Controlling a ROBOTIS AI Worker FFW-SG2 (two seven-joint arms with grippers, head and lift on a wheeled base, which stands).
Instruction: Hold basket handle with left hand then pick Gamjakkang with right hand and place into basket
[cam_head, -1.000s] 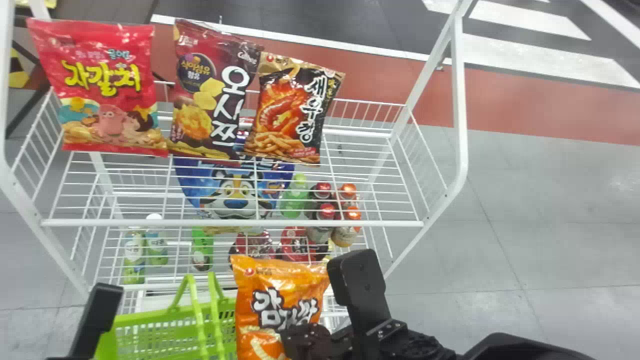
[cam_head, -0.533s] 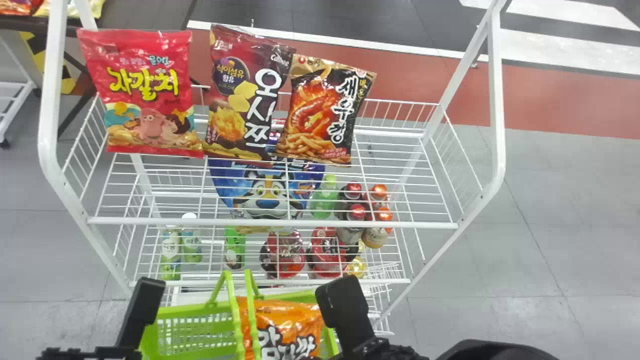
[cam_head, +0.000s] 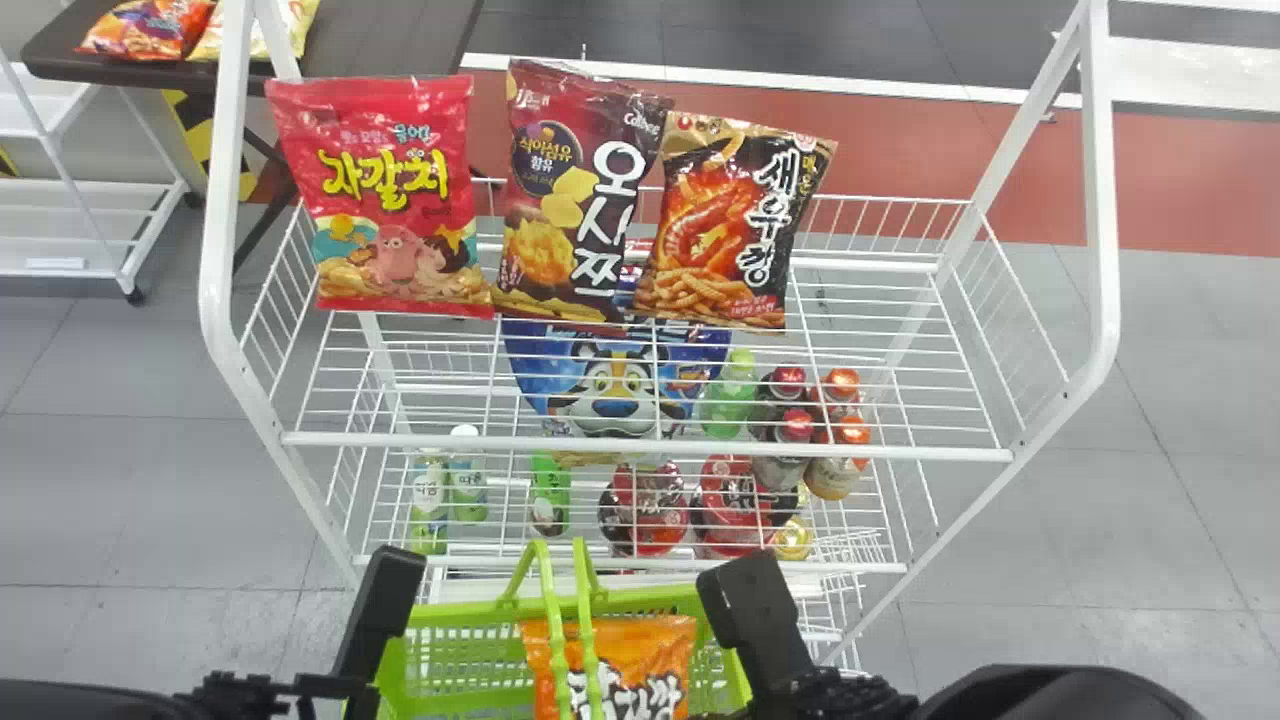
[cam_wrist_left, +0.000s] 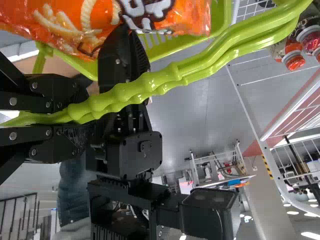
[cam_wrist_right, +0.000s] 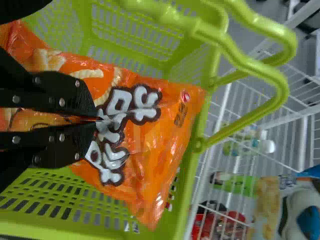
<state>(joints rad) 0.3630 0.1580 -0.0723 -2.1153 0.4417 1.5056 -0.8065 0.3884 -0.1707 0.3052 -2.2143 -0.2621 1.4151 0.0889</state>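
easing the bag (cam_wrist_right: 145, 150) deep into the basket (cam_wrist_right: 135, 37) is wise before the right claw (cam_wrist_right: 97, 120), clamped on it, opens; the left claw (cam_wrist_left: 84, 116), clamped round the handles (cam_wrist_left: 165, 85), should brace.

Setting: shop-like display area; real store or mock-up, cannot tell. Evidence: white wire rack (cam_head: 1101, 220) stocked with snack bags (cam_head: 385, 195) and drink bottles (cam_head: 730, 402); green shopping basket (cam_head: 460, 613) by it; more packets (cam_head: 150, 28) on dark table (cam_head: 62, 48) behind; grey floor (cam_head: 180, 480), red band (cam_head: 1190, 190); ceiling lights (cam_wrist_left: 310, 235).
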